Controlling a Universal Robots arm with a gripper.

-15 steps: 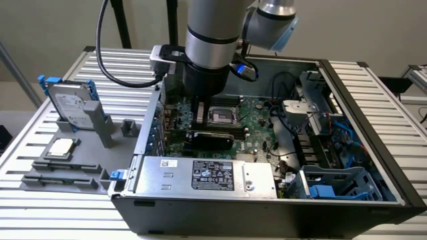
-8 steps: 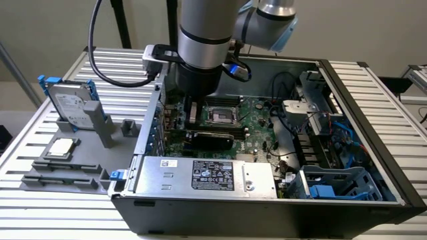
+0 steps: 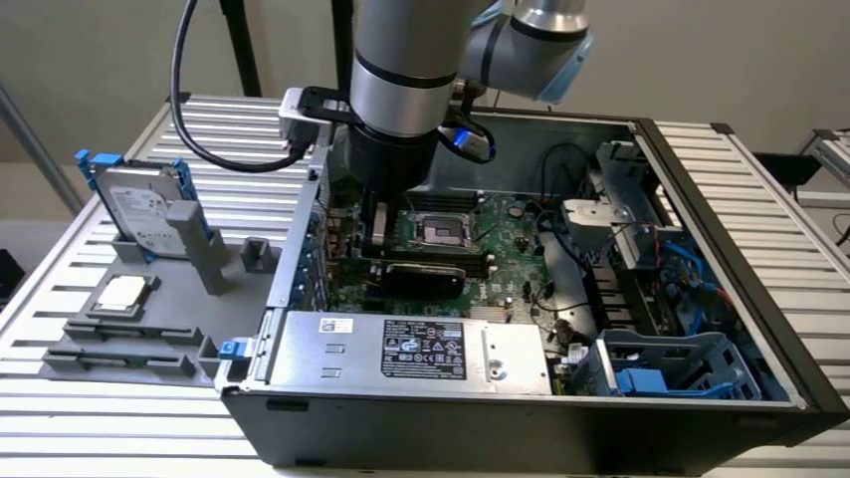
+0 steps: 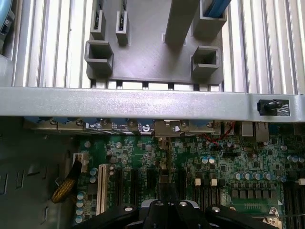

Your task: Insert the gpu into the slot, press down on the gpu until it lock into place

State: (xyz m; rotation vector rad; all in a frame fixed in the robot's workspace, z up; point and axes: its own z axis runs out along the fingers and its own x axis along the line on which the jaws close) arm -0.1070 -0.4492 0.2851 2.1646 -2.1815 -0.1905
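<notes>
Exterior view: arm (image 3: 398, 90) hides the jaws; grip state unreadable. Gpu (image 3: 425, 279), partly covered, runs lengthwise parallel to the silver box (image 3: 412, 349).

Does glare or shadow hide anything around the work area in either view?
Exterior view: the grey robot arm shades the small glossy black gpu card, dark against the green motherboard. Wrist view: the silver metal case wall is brightly lit, the board below it dimmer, its components visible.

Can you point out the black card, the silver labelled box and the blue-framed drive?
gpu (image 3: 425, 281): exterior view, glossy black shroud.
silver labelled box (image 3: 422, 349): exterior view, its black label.
blue-framed drive (image 3: 139, 211): exterior view, grey face.
</notes>
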